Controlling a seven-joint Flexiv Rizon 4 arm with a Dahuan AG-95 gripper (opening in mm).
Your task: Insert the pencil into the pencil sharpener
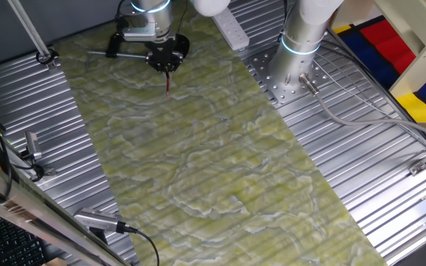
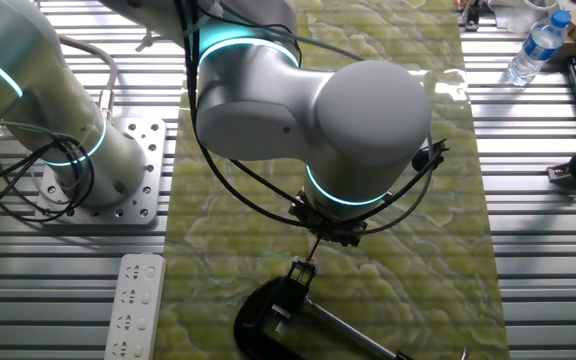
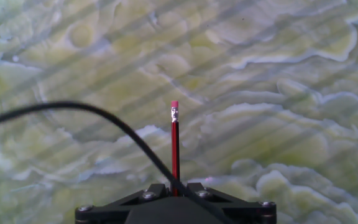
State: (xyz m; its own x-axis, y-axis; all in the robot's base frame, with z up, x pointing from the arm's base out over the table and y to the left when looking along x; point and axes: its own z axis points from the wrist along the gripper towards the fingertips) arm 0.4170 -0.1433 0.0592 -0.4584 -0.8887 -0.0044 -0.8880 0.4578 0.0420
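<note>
- We see the pencil (image 3: 174, 144) clamped in the gripper (image 3: 175, 186), sticking straight out past the fingertips, pink eraser end outward (hand view).
- We place the gripper (image 1: 167, 62) over the mat (image 1: 220, 155) near its far edge in one fixed view, pencil (image 1: 168, 83) pointing down, above the mat.
- We see the pencil sharpener, black and round, near that mat edge, just beside the gripper (image 2: 330, 232) in the other fixed view.
- White power strip (image 2: 134, 308) lies off the mat on the metal table (image 2: 538, 250).

Thin red pencil (image 3: 174, 146) in gripper (image 3: 175, 186), eraser end out, black round pencil sharpener (image 2: 273, 315) nearby
</note>
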